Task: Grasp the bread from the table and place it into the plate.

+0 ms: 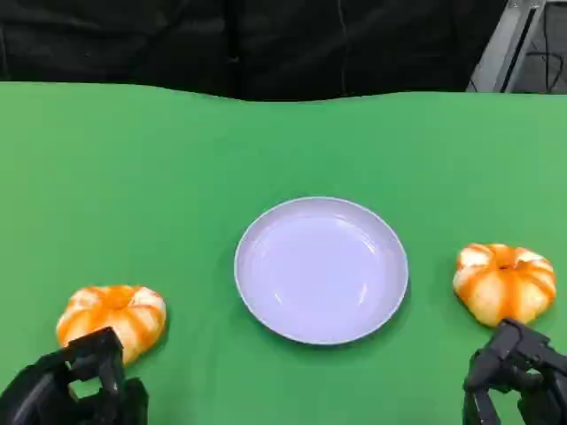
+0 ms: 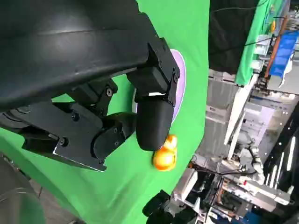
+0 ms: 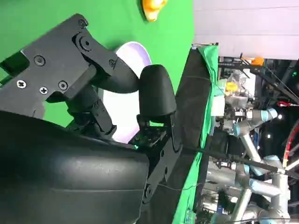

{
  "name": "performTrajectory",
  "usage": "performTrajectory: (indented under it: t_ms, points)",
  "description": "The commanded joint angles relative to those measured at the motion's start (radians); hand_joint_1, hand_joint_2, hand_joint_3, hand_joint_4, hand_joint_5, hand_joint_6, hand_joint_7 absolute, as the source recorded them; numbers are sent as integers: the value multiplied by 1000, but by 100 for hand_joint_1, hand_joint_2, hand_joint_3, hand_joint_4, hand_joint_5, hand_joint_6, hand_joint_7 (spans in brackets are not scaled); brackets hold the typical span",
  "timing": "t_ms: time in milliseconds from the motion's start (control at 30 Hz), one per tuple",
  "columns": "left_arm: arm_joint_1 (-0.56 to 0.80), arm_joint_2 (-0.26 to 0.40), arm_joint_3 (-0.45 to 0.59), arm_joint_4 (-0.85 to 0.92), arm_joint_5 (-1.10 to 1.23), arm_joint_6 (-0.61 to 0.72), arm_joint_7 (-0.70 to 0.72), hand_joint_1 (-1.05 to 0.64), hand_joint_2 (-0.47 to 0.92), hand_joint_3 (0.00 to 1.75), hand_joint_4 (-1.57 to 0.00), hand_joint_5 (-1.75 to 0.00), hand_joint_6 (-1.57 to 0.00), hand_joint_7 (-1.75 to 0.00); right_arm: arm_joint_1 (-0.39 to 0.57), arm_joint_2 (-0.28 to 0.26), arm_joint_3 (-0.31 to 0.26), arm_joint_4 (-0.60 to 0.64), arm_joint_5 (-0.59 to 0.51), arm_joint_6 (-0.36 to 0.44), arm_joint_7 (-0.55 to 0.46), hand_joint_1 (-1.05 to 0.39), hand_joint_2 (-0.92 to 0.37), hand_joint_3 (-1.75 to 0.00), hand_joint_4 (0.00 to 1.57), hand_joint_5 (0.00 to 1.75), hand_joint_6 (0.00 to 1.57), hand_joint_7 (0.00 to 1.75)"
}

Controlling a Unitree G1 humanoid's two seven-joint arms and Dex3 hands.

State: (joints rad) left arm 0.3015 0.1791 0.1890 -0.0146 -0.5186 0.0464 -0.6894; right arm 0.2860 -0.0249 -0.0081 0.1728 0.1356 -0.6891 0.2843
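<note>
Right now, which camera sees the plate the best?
The head view: the whole round plate lies in plain sight, empty, in the middle of the green table. In the left wrist view and the right wrist view, black fingers cover most of it, so only a pale edge peeks out.

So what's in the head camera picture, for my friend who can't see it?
An empty white plate sits mid-table on green cloth, with an orange-striped bread roll on the left and another bread roll on the right. The black left hand and right hand hover near them, holding nothing.
</note>
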Motion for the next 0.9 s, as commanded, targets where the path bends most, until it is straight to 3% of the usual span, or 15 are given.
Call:
performTrajectory:
  t_ms: [33, 600, 633, 667, 733, 800, 900]
  points:
    - [-3, 7, 3, -2, -2, 0, 1, -4, 71, 98, -89, -175, -74, -173, 2, -14, -7, -8, 9, -2, 0, -15, -48, -133, 86, 175, 77, 159]
    - [-2, 5, 1, -6, 2, 1, 10, -3, 71, 98, -89, -175, -76, -172, 3, -13, -7, -9, 14, 7, 6, -14, -49, -132, 86, 175, 77, 158]
    - [5, 9, -5, -18, 44, -18, 37, -7, 70, 94, -81, -164, -69, -160, 4, -12, -7, -11, 9, 7, 2, -15, -49, -132, 86, 175, 77, 158]
    - [12, 13, -12, -32, 94, -39, 70, -14, 73, 77, -65, -138, -63, -119, 6, -11, -7, -13, 7, 7, 0, -15, -49, -132, 86, 175, 78, 158]
    - [21, 15, -20, -47, 152, -63, 109, -24, 87, 38, -54, -89, -65, -50, 7, -11, -7, -14, 6, 8, -1, -15, -49, -132, 86, 175, 77, 158]
    - [23, 13, -22, -51, 164, -67, 118, -26, 91, 28, -52, -77, -67, -33, 7, -11, -7, -14, 7, 8, -2, -15, -49, -131, 86, 175, 77, 158]
    - [24, 13, -25, -52, 168, -69, 123, -27, 92, 26, -52, -74, -68, -28, 7, -11, -7, -14, 6, 8, -2, -15, -50, -131, 86, 175, 77, 158]
